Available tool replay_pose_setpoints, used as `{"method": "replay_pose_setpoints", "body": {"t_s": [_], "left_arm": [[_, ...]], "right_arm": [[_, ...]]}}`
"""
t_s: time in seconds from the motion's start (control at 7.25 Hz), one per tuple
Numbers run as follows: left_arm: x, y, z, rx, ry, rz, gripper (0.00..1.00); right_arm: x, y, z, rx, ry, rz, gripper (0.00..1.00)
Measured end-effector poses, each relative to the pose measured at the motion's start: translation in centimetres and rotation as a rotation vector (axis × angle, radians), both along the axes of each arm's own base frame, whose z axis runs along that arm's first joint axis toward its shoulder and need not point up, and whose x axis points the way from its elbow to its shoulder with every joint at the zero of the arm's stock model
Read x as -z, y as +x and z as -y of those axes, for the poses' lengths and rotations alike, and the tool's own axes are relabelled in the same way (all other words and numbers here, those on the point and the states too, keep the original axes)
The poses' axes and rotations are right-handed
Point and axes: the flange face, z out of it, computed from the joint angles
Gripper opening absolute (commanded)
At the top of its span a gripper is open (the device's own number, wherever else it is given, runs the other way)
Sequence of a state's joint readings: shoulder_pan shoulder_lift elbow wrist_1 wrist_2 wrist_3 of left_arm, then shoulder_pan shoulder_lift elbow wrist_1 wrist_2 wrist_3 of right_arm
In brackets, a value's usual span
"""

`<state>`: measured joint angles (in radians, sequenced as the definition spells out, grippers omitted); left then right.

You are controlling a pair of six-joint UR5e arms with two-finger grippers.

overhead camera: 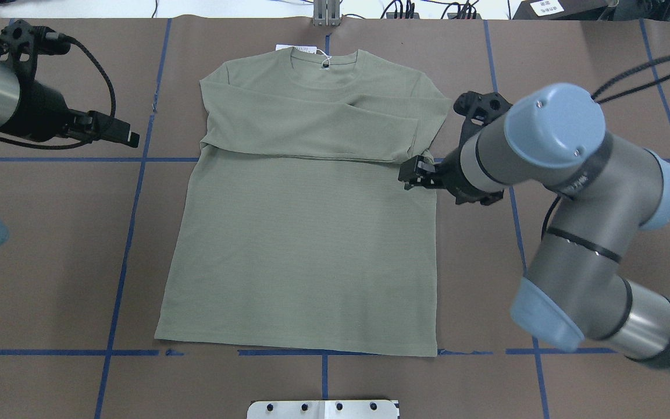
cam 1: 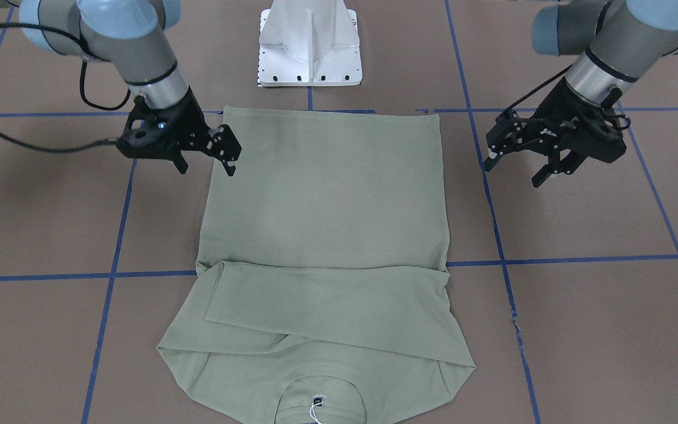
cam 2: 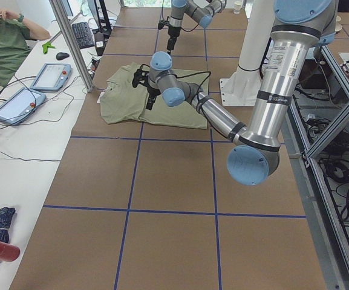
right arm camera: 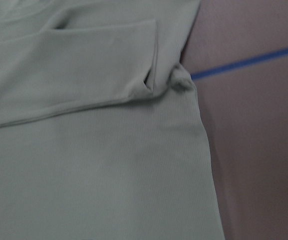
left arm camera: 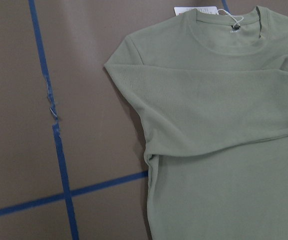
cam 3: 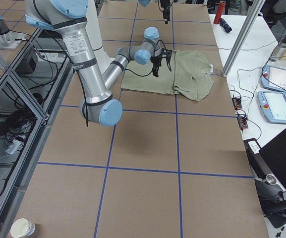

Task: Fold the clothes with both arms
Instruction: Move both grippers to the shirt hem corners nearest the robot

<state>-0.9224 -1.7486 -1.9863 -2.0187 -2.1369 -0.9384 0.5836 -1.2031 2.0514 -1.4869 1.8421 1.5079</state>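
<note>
Brown desk (overhead camera: 50, 233) paper gridded with blue tape carries the shirt (overhead camera: 306, 244), which lies flat in the middle with its hem toward the robot and its collar (overhead camera: 323, 61) at the far side. Both sleeves (overhead camera: 312, 125) are crossed over the chest, one on top of the other. The white hang tag (left arm camera: 196, 11) peeks out beyond the neckline.

Your right gripper (cam 1: 206, 169) hangs with its fingers apart and empty, above the shirt's right edge near the armpit. Your left gripper (cam 1: 512, 175) is also spread and empty, but it sits well off the cloth over bare desk. Both are high and moving, not yet lined up for the next fold.

Watch these risks:

- **Uneven start:** One gripper is high above the fabric and the other is far from it. If they close at unequal spots along the two edges, the fold line will probably run skewed.
- **Loose sleeves:** They only rest on the chest. Lifting the sides quickly or high could let them slide off and undo that stage.
- **Bunched cloth:** The right wrist view shows a small lump (right arm camera: 181, 82) at the armpit, just beside the cuff (right arm camera: 151, 55). Pinching there may trap it and press a wrinkle into the fold.
- **Thin knit:** A shallow pinch may catch only the top layer, leaving the back panel dragging on the desk.
</note>
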Motion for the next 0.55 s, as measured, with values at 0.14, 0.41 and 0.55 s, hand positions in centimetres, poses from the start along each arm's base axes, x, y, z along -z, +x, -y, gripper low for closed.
{"method": "replay_pose_setpoints", "body": {"t_s": [0.14, 0.41, 0.55], "left_arm": [[-1.6, 1.0, -3.3, 0.035, -0.038, -0.047, 0.99], [-6.5, 2.8, -10.8, 0.092, -0.131, -0.178, 0.9], [-8.0, 4.3, -13.8, 0.121, -0.198, -0.221, 0.89]], "right_arm": [[0.4, -0.7, -5.3, -0.06, -0.051, 0.033, 1.0], [1.1, -2.8, -13.7, -0.168, -0.092, 0.116, 1.0], [0.1, -3.5, -16.6, -0.2, -0.084, 0.161, 1.0]]}}
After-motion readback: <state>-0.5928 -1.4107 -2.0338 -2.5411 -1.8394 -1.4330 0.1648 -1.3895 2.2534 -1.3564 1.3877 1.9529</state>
